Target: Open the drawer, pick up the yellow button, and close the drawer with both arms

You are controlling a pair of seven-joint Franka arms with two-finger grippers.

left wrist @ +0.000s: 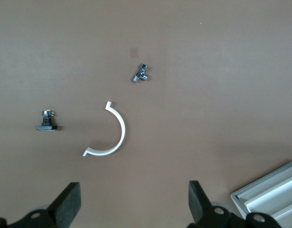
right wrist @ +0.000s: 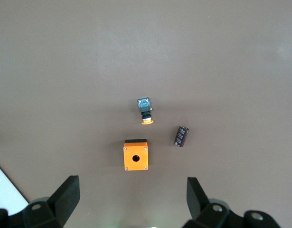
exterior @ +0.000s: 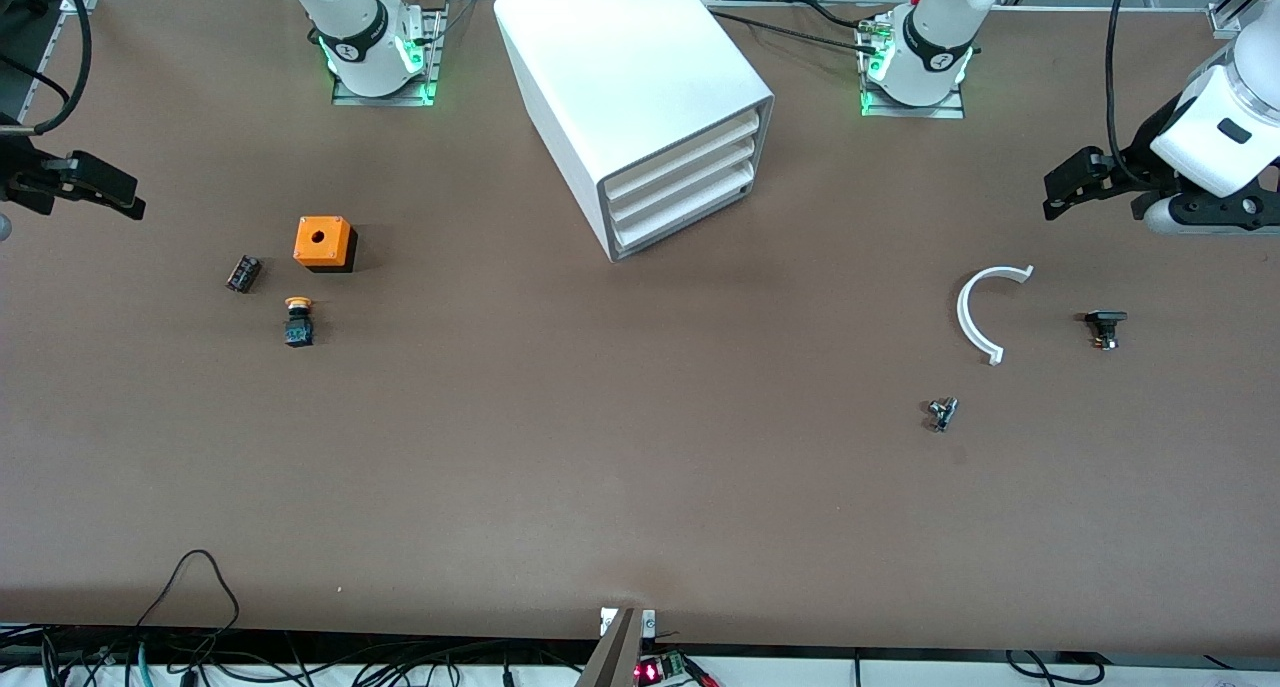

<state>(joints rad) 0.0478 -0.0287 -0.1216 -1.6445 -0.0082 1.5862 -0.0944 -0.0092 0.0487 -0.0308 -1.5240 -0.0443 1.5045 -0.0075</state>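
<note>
I have both pincers up in the air with fingers spread apart, holding nothing. My right gripper (right wrist: pixel 131 199) hangs over the orange cube (right wrist: pixel 136 155), and the button (right wrist: pixel 145 111) lies on the table on its side just past that cube. My left gripper (left wrist: pixel 134 204) hangs over the white curved clip (left wrist: pixel 110 133). The cabinet's (exterior: pixel 640 97) top drawer (exterior: pixel 690 152) is shut.

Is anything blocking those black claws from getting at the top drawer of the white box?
Nothing visible does. The drawer is shut, with bare table in front of it. The left gripper and right gripper hang open over the table's two ends; the button lies out on the table.
</note>
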